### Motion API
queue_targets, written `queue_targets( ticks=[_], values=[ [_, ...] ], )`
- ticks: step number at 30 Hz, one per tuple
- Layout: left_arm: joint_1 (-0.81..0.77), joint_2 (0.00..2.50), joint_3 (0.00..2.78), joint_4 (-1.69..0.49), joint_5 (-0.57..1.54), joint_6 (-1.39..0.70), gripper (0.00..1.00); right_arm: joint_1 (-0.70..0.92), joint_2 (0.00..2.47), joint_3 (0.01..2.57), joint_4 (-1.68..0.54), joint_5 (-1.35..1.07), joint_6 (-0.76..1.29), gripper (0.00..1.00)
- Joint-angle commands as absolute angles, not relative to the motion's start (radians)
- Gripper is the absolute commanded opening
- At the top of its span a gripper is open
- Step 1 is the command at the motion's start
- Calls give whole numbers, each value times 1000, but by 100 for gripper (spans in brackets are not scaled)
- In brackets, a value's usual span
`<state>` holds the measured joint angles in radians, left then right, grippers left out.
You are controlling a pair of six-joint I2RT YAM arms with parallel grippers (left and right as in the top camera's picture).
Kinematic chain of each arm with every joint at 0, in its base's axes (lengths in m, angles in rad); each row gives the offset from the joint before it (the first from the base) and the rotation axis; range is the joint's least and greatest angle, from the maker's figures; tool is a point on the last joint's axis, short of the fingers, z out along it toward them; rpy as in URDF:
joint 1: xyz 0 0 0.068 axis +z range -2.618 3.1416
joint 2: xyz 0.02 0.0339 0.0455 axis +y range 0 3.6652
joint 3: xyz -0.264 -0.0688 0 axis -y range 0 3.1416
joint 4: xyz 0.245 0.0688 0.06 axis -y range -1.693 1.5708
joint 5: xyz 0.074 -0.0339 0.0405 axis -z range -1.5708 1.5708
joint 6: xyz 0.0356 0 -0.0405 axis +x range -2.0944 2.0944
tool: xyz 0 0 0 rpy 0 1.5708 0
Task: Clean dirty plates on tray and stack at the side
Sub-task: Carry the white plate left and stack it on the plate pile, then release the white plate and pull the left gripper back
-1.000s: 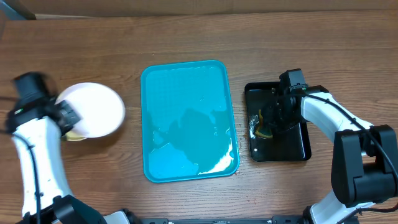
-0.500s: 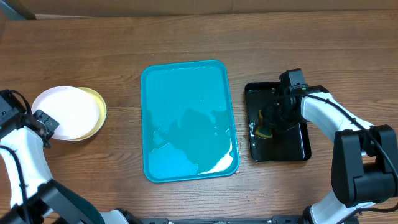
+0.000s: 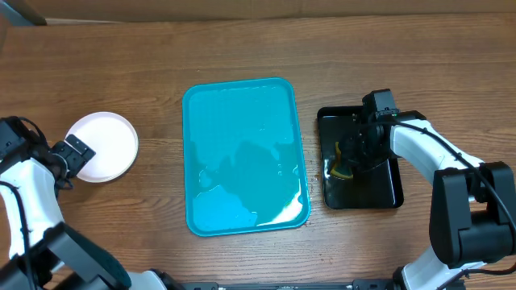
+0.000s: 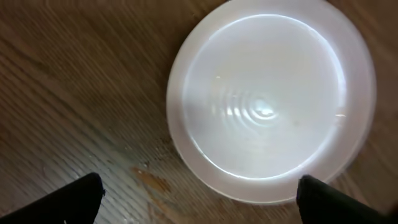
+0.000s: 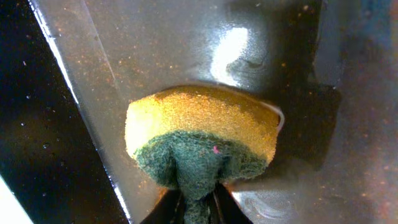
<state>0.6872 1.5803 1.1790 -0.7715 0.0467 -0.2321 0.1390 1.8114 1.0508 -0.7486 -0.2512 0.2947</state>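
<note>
Lifting the left pincer (image 3: 76, 153), jaws wide, straight up clear of the plates (image 3: 103, 145) should spare them a nudge; right pincer (image 5: 198, 211) pinches the sponge (image 5: 199, 134).

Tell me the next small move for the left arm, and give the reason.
Probably lift the left gripper up and away from the white plate. Its jaws stand open at the plate's rim, gripping nothing. The plate lies flat on the table to the left of the tray, and the tray holds no plates, so there seems to be nothing left here to hold.
</note>
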Motion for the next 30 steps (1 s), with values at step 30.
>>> queue_targets(
  ticks=[30],
  values=[
    [123, 1232, 1368, -1311, 301, 144, 93, 269, 1546, 1224, -1016, -164, 207, 40]
  ],
)
